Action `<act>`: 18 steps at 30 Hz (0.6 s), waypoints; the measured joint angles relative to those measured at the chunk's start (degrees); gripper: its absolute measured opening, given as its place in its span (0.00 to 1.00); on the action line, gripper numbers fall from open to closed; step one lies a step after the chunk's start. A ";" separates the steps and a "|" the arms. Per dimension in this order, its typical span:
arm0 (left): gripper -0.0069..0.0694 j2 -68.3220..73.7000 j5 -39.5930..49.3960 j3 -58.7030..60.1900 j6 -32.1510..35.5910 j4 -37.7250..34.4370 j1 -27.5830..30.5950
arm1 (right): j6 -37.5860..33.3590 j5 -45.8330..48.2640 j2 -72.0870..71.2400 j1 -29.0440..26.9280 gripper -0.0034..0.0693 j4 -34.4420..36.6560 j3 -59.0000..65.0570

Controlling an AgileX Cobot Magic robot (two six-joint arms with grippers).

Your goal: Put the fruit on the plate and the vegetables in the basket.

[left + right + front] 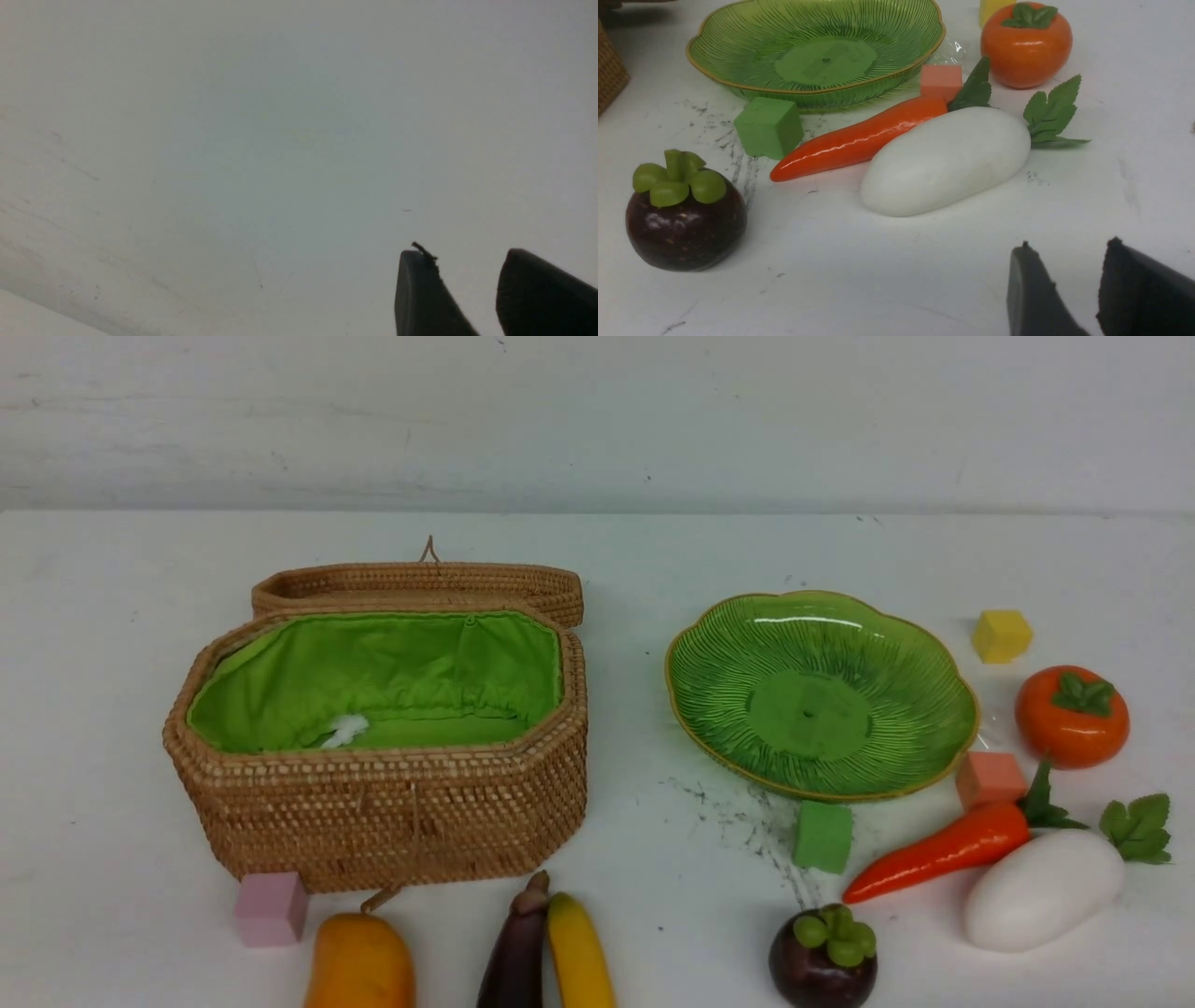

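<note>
Cube, salmon-pink, between plate and carrot

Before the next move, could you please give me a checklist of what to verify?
1. Basket open, lid folded back: ok.
2. Plate bare: ok.
3. Right tool open, holding nothing: ok.
4. Left tool open, holding nothing: ok.
5. Mangosteen clear of neighbours: ok.
6. Carrot separate from radish: cannot tell; they lie very close.

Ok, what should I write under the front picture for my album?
Open basket and green plate, with toy fruit and vegetables lying nearby.
</note>
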 joint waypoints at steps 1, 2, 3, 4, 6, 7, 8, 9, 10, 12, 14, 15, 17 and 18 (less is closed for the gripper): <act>0.40 2.06 3.20 -4.05 0.01 0.08 0.00 | 0.00 0.00 0.00 0.00 0.38 0.00 0.00; 0.40 4.70 6.99 -8.02 0.01 0.15 0.00 | 0.00 0.00 0.00 0.00 0.38 0.00 0.00; 0.40 7.45 10.42 -11.04 0.15 0.15 0.00 | 0.00 0.00 0.00 0.00 0.38 0.00 0.00; 0.40 10.22 15.11 -14.50 0.46 0.20 0.00 | 0.00 0.00 0.00 0.00 0.38 0.00 0.00; 0.40 14.74 24.06 -19.03 1.03 0.20 0.00 | 0.00 0.00 0.00 0.00 0.38 0.00 0.00; 0.40 17.58 27.92 -21.14 1.50 0.20 0.00 | 0.00 0.00 0.00 0.00 0.38 0.00 0.00; 0.40 19.79 31.47 -22.41 1.90 0.20 0.00 | 0.00 0.00 0.00 0.00 0.38 0.00 0.00; 0.40 22.51 35.31 -23.50 2.40 0.27 0.00 | 0.00 0.00 0.00 0.00 0.38 0.00 0.00; 0.40 25.04 38.42 -24.12 3.15 0.38 0.00 | 0.00 0.00 0.00 0.00 0.38 0.00 0.00; 0.40 29.25 41.92 -24.40 4.85 0.82 0.00 | 0.00 0.00 0.00 0.00 0.38 0.00 0.00; 0.40 33.58 44.19 -24.53 6.04 0.96 0.00 | 0.00 0.00 0.00 0.00 0.38 0.00 0.00; 0.40 35.63 45.39 -24.59 6.33 0.61 0.00 | 0.00 0.00 0.00 0.00 0.38 0.00 0.00; 0.40 40.07 49.06 -24.59 6.62 -2.01 0.00 | 0.00 0.00 0.00 0.00 0.38 0.00 0.00; 0.40 40.47 49.45 -24.59 6.76 -2.01 0.00 | 0.00 0.00 0.00 0.00 0.38 0.00 0.00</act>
